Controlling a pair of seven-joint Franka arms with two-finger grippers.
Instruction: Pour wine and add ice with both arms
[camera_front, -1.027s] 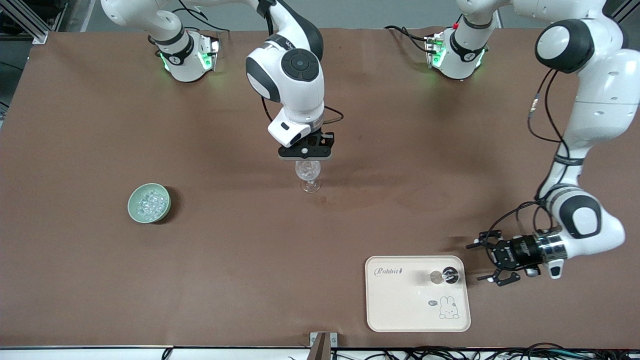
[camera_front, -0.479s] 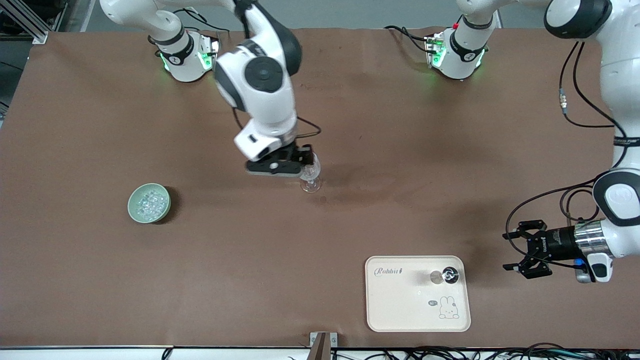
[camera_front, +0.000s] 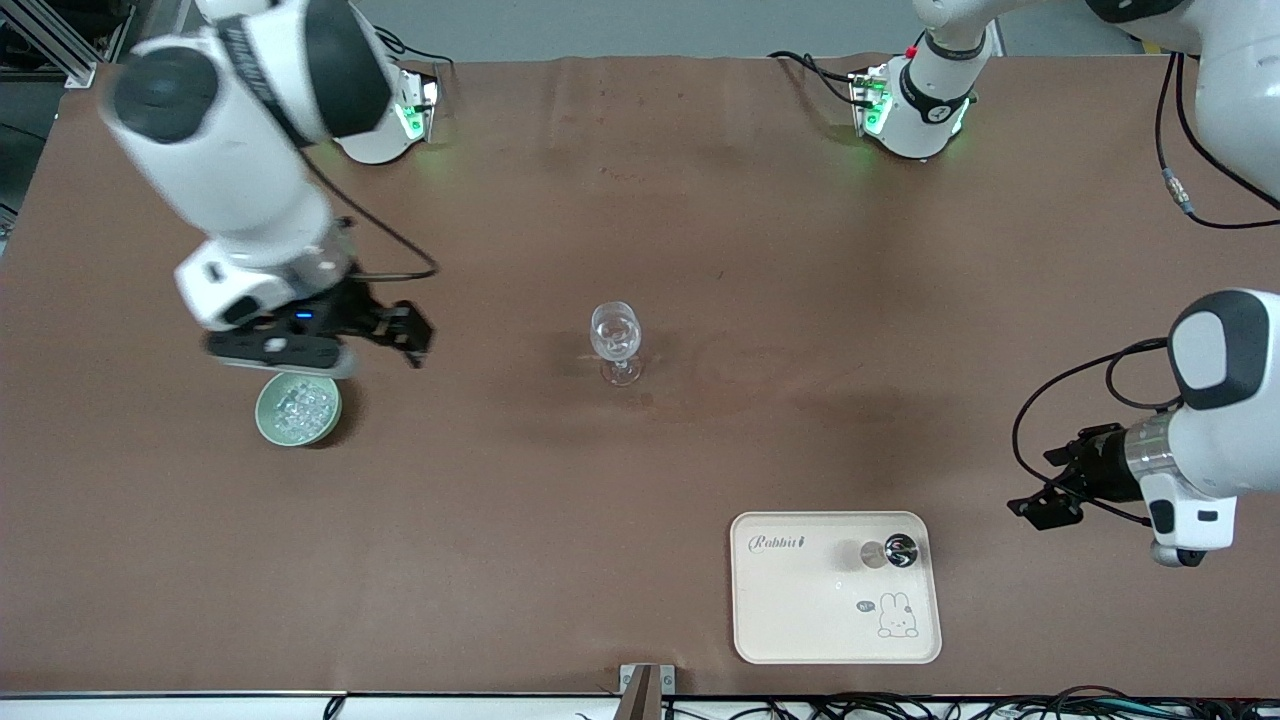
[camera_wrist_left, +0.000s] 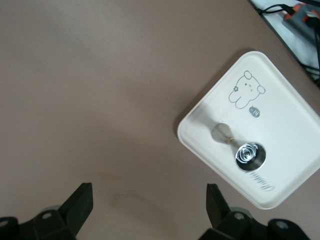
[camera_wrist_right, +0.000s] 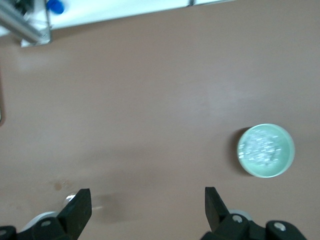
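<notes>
The wine glass (camera_front: 616, 341) is standing mid-desk, seemingly poured, while the empty, spread right pincer (camera_front: 345, 340) is hanging beside the ice (camera_front: 298, 405) bowl (camera_front: 267, 425) (none moved yet) and the spread left pincer (camera_front: 1050, 490) is waiting near the tray (camera_front: 770, 620).

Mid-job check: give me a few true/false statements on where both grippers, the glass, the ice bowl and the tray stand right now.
1. The right gripper holds the wine glass. False: it is open and empty, above the table beside the green bowl; the wine glass stands alone at mid-table.
2. The ice lies heaped in the green bowl. True.
3. The left gripper is open. True: the left wrist view shows its fingers spread, nothing between them.
4. The tray is bare. False: a small shiny metal jigger stands on it.
5. The tray lies nearer the front camera than the wine glass. True.
</notes>
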